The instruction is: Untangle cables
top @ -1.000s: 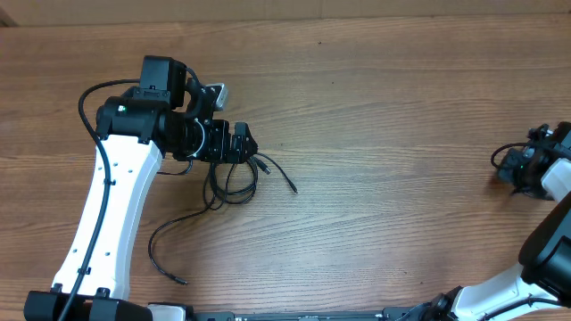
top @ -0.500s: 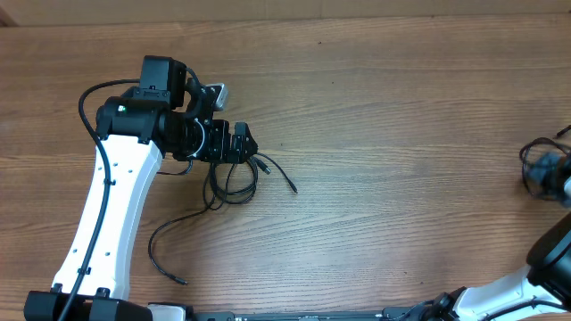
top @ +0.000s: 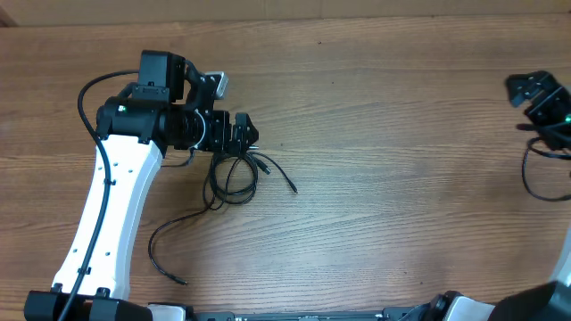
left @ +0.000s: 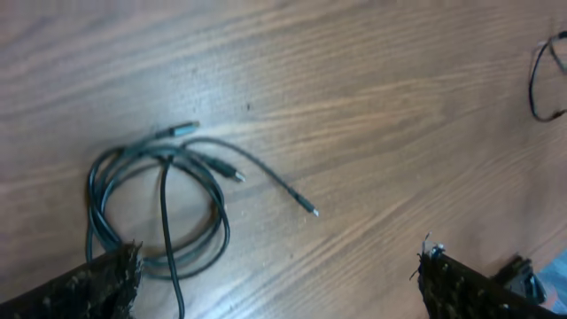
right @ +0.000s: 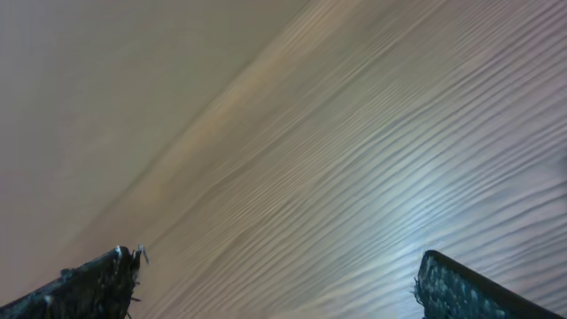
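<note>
Showing a wooden desk [top: 401, 223] from above, with one arm at each side. The cables [top: 234, 178] lie mostly as a coiled bundle [left: 159, 208] of thin black cord on the left half of the desk. Two short plug ends [left: 232, 174] stick out of it to the right, and one long strand [top: 169, 236] curves away toward the near edge. The left claw [top: 243, 134] hovers just beside the far side of the bundle. Its fingers [left: 93, 283] are spread wide and released, with nothing between them. A separate loop [top: 533, 174] of black cord lies well apart from the bundle, at the right edge of the desk beside the right arm. The right claw [top: 533, 91] stands farther back than that loop. In its blurred wrist view the fingers [right: 461, 288] are parted, with only wood grain between them.
</note>
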`<act>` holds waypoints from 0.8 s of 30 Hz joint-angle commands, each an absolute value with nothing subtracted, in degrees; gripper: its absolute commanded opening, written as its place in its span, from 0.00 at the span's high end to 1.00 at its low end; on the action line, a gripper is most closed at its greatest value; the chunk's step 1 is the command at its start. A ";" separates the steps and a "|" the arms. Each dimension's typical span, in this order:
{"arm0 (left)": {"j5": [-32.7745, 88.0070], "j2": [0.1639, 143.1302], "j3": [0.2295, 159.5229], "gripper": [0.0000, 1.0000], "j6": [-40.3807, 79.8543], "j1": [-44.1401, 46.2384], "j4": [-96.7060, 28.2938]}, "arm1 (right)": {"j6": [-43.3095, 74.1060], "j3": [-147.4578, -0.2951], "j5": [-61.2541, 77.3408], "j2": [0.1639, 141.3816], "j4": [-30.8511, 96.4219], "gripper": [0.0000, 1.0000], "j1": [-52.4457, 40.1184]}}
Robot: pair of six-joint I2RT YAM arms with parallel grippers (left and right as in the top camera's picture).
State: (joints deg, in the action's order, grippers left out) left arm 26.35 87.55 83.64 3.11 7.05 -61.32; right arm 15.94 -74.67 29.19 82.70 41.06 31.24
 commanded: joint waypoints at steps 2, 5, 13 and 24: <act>26.63 86.89 84.53 0.00 7.84 7.22 -59.75 | 18.79 -75.13 34.92 80.34 44.29 0.00 26.89; 23.05 86.89 84.47 0.00 8.56 7.46 -64.84 | 19.92 -75.07 36.16 80.38 46.81 0.00 25.02; 3.49 86.89 76.97 0.01 21.54 11.14 -69.84 | 19.68 -75.07 36.12 80.38 48.53 0.00 22.92; 3.03 86.89 56.58 0.15 27.14 18.04 -49.89 | 19.68 -75.07 36.12 80.38 48.60 0.00 22.87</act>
State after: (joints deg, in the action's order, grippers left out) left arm 4.84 87.42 59.61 24.18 17.32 -52.27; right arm 19.51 -74.67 35.77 81.36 48.69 23.16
